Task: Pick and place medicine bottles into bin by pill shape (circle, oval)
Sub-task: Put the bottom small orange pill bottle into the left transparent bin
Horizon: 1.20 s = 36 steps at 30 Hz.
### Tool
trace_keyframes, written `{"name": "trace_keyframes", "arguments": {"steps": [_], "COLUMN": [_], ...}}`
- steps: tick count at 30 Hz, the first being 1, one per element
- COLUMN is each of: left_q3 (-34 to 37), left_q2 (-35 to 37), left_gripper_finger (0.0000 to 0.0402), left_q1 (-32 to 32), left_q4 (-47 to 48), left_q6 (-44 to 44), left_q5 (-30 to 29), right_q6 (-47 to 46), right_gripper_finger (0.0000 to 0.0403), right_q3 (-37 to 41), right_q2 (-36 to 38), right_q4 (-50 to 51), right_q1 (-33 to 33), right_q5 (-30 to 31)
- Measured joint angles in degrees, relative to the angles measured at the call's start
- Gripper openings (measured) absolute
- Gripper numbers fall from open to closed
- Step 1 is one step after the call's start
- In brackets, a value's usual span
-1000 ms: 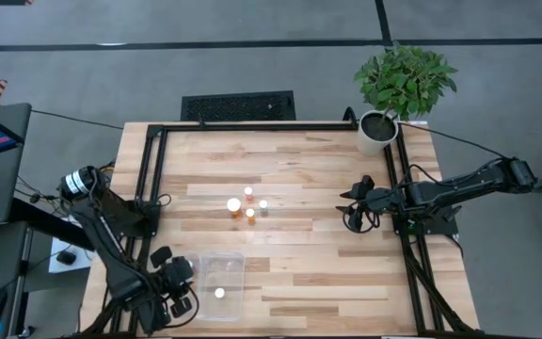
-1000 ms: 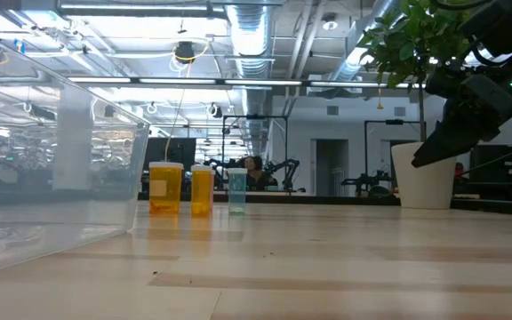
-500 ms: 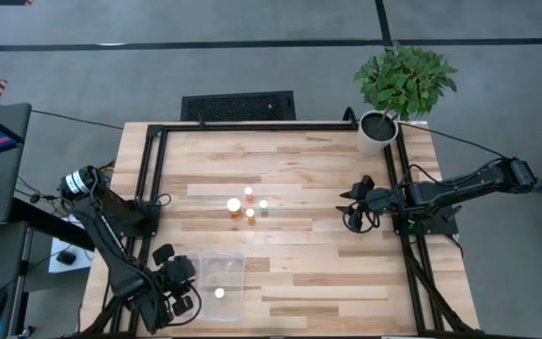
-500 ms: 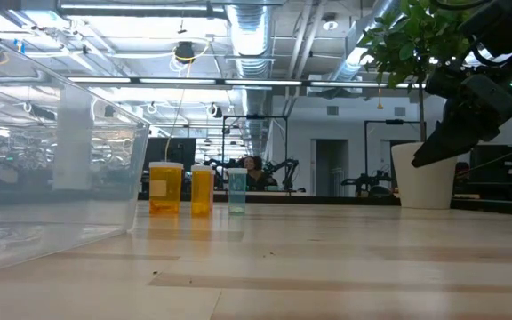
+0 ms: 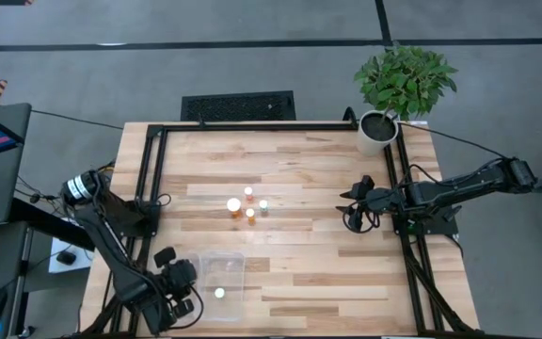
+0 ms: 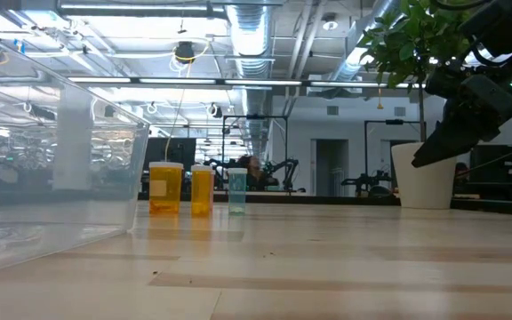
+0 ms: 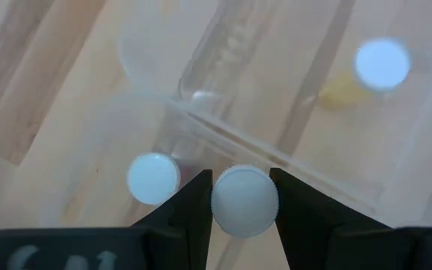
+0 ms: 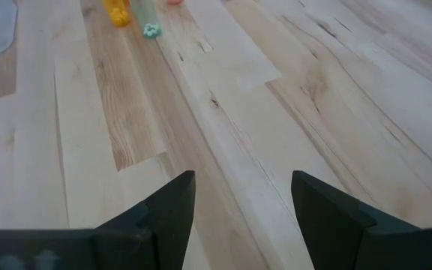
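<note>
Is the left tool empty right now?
No, the left tool is shut on a white-capped bottle over the bin in its wrist view.

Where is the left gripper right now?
In the high view, the left gripper sits at the table's near-left, against the bin's left edge, shut on a white-capped bottle.

Open right tool (image 8: pixel 242 217) above bare wooden table (image 8: pixel 276 112).

Bin (image 6: pixel 52 160) cut off at the low view's left edge, capped bottle (image 7: pixel 244 199) body hidden below its cap, pill shapes unreadable
</note>
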State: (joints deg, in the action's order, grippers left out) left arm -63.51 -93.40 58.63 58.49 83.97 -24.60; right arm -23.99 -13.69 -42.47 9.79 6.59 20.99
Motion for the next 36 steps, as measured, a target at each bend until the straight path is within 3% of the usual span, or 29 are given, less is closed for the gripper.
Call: {"name": "trace_keyframes", "arguments": {"steps": [36], "left_q3": [0.0], "left_q2": [-4.9], "left_gripper_finger": [0.0118], "left_q1": [3.1], "left_q4": [0.0], "left_q6": [5.2], "left_q5": [-1.4], "right_q6": [-0.1], "right_gripper_finger": [0.0234], "right_q3": [0.0], "right_q2": [0.0], "right_q4": [0.0], "right_q1": [0.0], "right_q5": [0.0]}}
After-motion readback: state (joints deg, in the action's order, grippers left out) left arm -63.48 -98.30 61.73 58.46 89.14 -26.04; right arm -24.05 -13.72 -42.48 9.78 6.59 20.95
